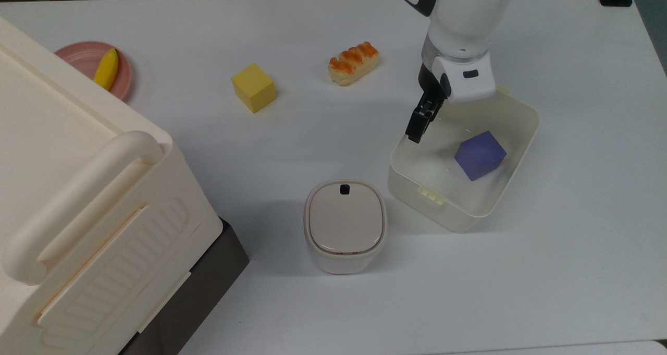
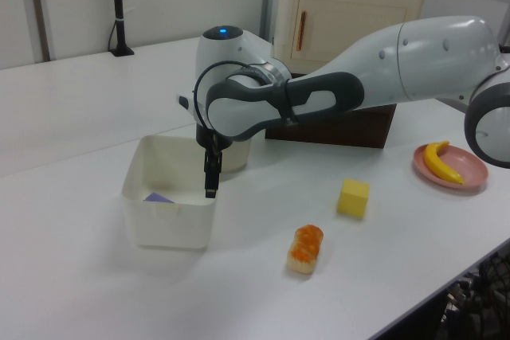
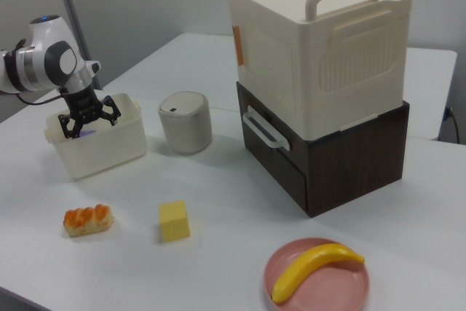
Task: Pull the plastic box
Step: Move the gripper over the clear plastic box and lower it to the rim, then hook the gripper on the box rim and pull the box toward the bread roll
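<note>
Gripper set at the box wall, pull not yet done
Gripper, fingers spread wide, is lined up along the plastic box rim on the top view's left; box sits right of the canister

Gripper pointing down at plastic box rim, on left view's right side. Purple cube inside box. Canister behind arm. Yellow cube, bread roll on white table; banana on pink plate.
</note>
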